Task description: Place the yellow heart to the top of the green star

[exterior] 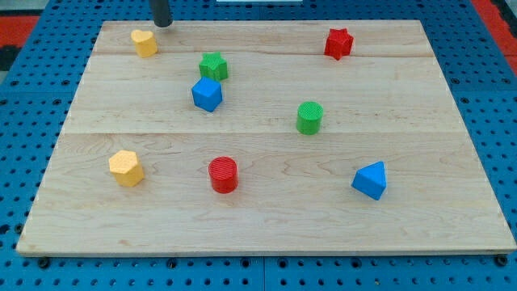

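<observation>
The yellow heart (145, 42) lies near the board's top left corner. The green star (213, 66) lies to its right and a little lower, with a blue cube (207, 94) just below it. My tip (162, 23) is at the view's top edge, just above and right of the yellow heart, close to it but apart, and up-left of the green star.
A red star (339, 43) lies at the top right. A green cylinder (309, 117) is at mid-board, a red cylinder (223, 175) lower middle, a yellow hexagon (126, 168) lower left, a blue triangular block (371, 180) lower right. The wooden board (452, 121) ends in blue pegboard.
</observation>
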### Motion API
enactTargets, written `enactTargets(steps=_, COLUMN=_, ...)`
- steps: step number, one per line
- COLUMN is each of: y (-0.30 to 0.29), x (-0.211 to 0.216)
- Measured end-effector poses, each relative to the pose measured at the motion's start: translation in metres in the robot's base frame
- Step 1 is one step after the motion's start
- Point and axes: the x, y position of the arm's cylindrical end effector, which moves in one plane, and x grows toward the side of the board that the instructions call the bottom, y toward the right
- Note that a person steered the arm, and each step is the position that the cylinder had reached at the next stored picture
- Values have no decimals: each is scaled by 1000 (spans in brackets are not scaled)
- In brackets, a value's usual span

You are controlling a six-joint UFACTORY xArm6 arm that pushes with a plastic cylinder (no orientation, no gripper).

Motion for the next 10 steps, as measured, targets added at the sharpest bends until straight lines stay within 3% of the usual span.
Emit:
enactTargets(steps=2, y=-62, x=0)
enactTargets(steps=3, y=-65, x=2)
enactTargets(steps=5, y=-99, x=39)
enactTargets(steps=8, y=-96, x=57)
enactTargets(steps=10, y=-32, x=57)
